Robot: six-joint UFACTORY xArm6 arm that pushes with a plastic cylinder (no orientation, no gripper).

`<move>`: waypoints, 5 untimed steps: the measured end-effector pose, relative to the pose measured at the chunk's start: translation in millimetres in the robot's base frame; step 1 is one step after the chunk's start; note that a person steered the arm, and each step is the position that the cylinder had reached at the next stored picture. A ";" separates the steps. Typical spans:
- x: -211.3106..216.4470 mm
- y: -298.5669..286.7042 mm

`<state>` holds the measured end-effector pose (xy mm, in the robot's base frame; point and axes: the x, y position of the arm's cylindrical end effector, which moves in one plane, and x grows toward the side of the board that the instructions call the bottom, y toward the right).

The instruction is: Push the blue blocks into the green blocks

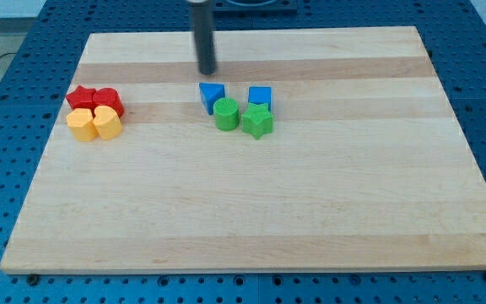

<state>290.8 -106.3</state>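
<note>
My tip (207,72) is the lower end of a dark rod near the view's top centre, just above the blue triangular block (211,95) with a small gap. That blue block touches the green cylinder (226,114) below and to its right. A blue cube (260,96) sits to the right, touching the green star-shaped block (257,122) below it. The two green blocks lie side by side.
At the view's left a tight cluster holds a red star block (80,96), a red rounded block (108,100), a yellow pentagon-like block (81,125) and a yellow rounded block (106,122). The wooden board (251,211) lies on a blue perforated table.
</note>
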 end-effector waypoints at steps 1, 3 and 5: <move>20.8 -46.2; 56.2 -27.9; 66.6 26.4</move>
<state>357.4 -79.9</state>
